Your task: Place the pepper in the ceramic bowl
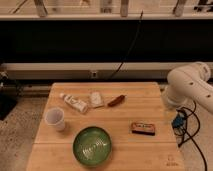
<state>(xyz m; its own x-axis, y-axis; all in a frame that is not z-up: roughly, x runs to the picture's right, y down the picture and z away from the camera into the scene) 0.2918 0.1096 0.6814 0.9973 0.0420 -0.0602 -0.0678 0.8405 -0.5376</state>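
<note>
The pepper [116, 100], small, slim and dark red, lies on the wooden table [145, 105] near the middle of its far half. The ceramic bowl [92, 146], round, shallow and glossy green with pale marks inside, stands at the front centre, empty. Only the white arm [192, 87] shows, bent beside the table's right edge, well right of the pepper. My gripper itself is not in view; the arm's lower end drops out of sight past the table's right side.
A white translucent cup [55, 119] stands at the left. A white tube [75, 104] and a small white packet [96, 99] lie left of the pepper. A brown-orange packet [144, 128] lies right of the bowl. A black cable [127, 45] hangs behind; cables [186, 125] trail on the right.
</note>
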